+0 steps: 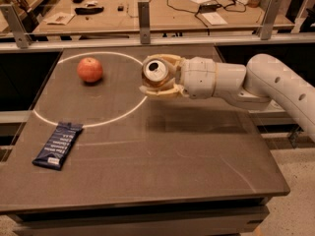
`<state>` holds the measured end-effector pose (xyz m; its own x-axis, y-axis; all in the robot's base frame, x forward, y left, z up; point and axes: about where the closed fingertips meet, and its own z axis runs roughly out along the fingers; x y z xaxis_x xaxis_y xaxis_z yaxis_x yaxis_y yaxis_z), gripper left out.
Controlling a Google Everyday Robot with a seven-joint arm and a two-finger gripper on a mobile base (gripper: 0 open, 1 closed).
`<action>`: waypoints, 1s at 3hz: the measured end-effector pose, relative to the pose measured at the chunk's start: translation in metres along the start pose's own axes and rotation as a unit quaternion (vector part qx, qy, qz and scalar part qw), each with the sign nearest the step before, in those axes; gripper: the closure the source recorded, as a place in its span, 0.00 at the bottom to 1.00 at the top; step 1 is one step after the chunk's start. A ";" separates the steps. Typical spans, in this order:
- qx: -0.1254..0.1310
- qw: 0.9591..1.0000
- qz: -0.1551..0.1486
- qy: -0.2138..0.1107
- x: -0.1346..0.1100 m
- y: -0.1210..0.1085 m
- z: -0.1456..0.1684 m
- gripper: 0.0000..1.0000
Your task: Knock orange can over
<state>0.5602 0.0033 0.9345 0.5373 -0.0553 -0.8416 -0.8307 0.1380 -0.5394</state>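
Tilted orange can (156, 73), silver top showing, clasped by jaws over table (162, 176).

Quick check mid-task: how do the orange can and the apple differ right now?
Pose: the orange can is tipped, its silver top facing the camera; the apple rests on the table.
Hold: the claw, over the table's far middle, is clamped around the orange can; the apple sits apart, untouched.
Shape: the orange can is a metal cylinder, the apple round.
Both are orange-toned.
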 end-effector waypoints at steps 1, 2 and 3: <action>-0.029 0.996 -0.086 0.001 -0.007 0.000 -0.008 1.00; -0.067 0.985 -0.160 0.013 -0.007 0.005 -0.016 1.00; -0.114 0.967 -0.226 0.029 -0.003 0.014 -0.023 1.00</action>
<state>0.5437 -0.0174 0.9295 0.8491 -0.1159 -0.5153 -0.5274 -0.1341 -0.8389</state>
